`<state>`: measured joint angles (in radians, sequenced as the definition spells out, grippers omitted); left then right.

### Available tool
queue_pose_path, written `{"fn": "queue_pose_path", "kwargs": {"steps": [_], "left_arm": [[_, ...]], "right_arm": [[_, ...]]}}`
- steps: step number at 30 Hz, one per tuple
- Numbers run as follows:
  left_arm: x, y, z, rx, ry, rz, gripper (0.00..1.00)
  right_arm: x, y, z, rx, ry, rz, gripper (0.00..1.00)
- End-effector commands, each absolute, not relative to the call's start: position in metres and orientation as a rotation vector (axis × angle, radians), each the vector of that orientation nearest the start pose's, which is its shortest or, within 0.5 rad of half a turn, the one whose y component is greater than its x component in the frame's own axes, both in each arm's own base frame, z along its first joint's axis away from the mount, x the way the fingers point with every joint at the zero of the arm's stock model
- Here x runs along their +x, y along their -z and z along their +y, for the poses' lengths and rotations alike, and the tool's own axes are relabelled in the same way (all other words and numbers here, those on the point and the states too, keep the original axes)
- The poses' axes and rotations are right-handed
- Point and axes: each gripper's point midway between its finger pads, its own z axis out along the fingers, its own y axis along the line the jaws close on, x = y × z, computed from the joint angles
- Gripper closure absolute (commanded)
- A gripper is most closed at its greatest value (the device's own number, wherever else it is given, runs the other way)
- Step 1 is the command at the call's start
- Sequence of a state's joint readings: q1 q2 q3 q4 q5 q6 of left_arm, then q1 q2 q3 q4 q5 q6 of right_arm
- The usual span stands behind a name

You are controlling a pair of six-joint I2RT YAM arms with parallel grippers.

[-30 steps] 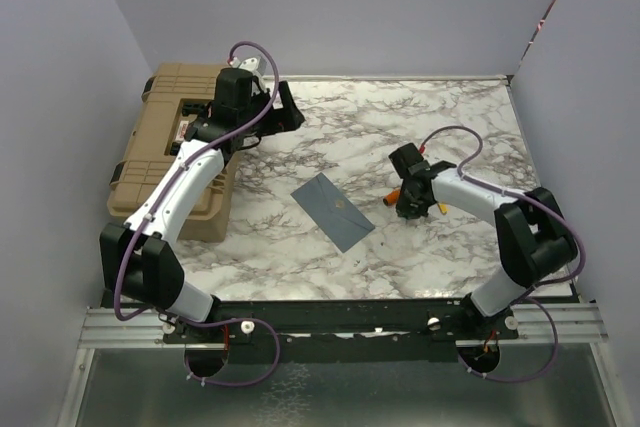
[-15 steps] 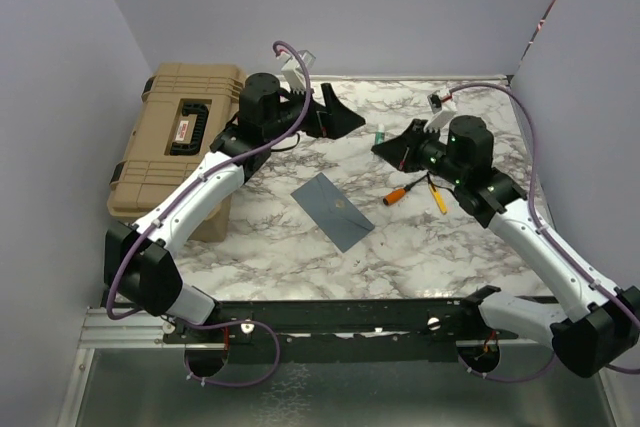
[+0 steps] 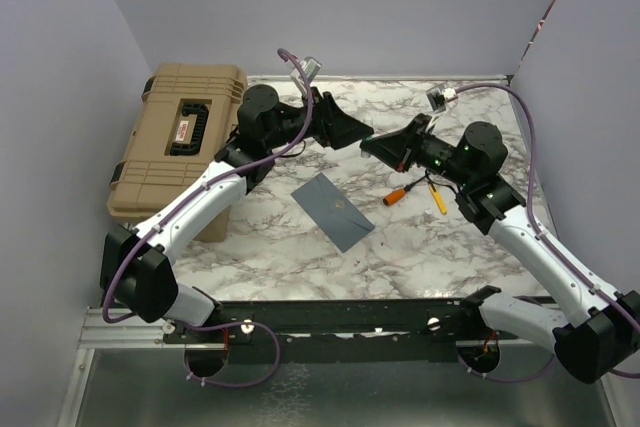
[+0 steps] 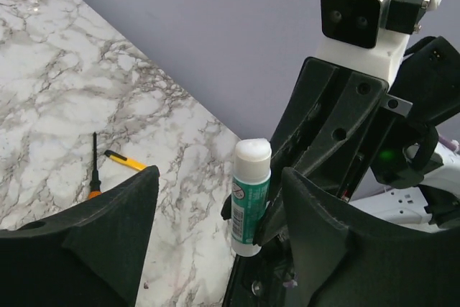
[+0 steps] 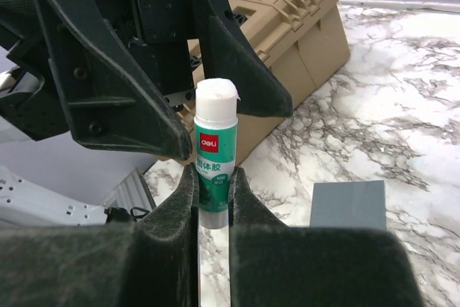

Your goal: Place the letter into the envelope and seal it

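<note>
The slate grey-blue envelope [image 3: 334,210] lies flat on the marble table, flap closed; its corner also shows in the right wrist view [image 5: 348,205]. The letter is out of view. My right gripper [image 3: 372,145] [image 5: 213,185] is raised over the back middle of the table, shut on the lower body of a green-and-white glue stick [image 5: 215,152]. My left gripper [image 3: 355,132] [image 4: 219,192] faces it, open. Its jaws stand on either side of the glue stick [image 4: 249,195], with a gap on both sides.
A tan hard case [image 3: 180,142] stands at the back left. An orange-handled screwdriver [image 3: 405,190] and a yellow tool [image 3: 438,197] lie right of the envelope. Grey walls enclose the table on three sides.
My right arm has lifted from the table near the screwdriver and swung up to the back middle. The left arm has swung right to meet it, and its jaws have narrowed around the glue stick.
</note>
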<state>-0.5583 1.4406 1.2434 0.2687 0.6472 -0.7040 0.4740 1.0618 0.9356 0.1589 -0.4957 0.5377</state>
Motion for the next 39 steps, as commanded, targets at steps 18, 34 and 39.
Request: {"fn": "queue_pose_path", "kwargs": {"steps": [18,34,39], "left_arm": [[0.266,-0.375,-0.347,0.669,1.543,1.535,0.89],[0.287,-0.435,-0.342,0.393,1.598,1.473,1.00],[0.287,-0.432,-0.343,0.358,1.633,1.500,1.00]], "right_arm": [[0.270,-0.364,0.272,-0.493,-1.257,1.518,1.00],[0.250,-0.365,0.268,-0.300,-1.593,1.560,0.40],[0.231,-0.382,0.271,-0.407,-1.714,1.426,0.51]]}}
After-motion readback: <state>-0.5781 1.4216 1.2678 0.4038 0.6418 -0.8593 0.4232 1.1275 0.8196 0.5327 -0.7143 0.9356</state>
